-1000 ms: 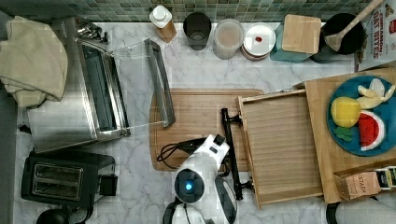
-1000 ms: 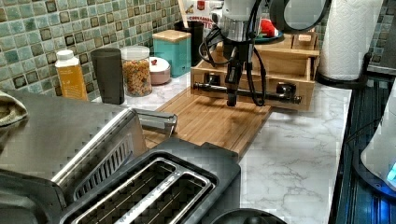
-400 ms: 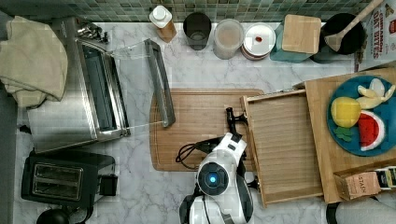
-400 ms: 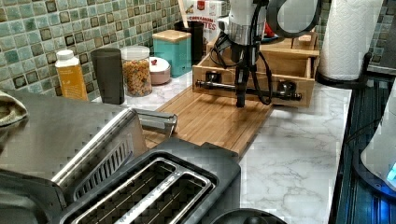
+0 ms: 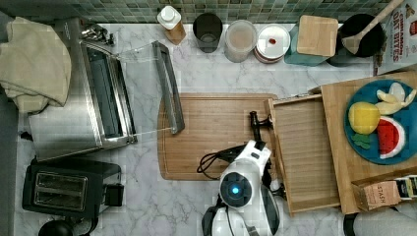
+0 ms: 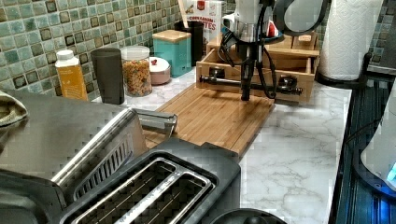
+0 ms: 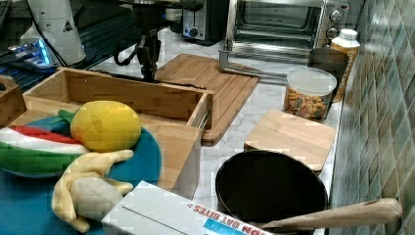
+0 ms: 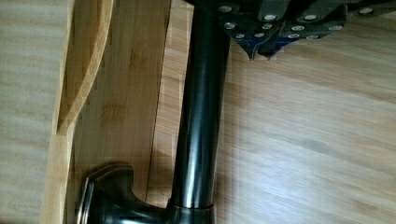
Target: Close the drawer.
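One drawer (image 5: 307, 147), one bar handle (image 6: 247, 84), one gripper (image 6: 245, 95). Drawer pulled partly out of its wooden cabinet (image 5: 339, 142), which carries a blue plate (image 5: 393, 120) of toy fruit, at the bench's edge on the top view's right. Open tray facing up, handle side pointing toward the bamboo cutting board (image 5: 216, 132); black bar lying along the drawer front, parallel to the board's near edge. Gripper set against the bar on the board side, fingers (image 8: 261, 35) appearing closed together, grasping nothing, seen close in the wrist view beside the bar's middle. Along the tiled back edge: one sauce bottle (image 5: 171, 23), one dark cup (image 5: 207, 30), one cereal jar (image 5: 240, 39), one teal canister (image 5: 317, 37). Toaster oven (image 5: 93, 88) with glass door dropped open beyond the board, reaching the board's edge
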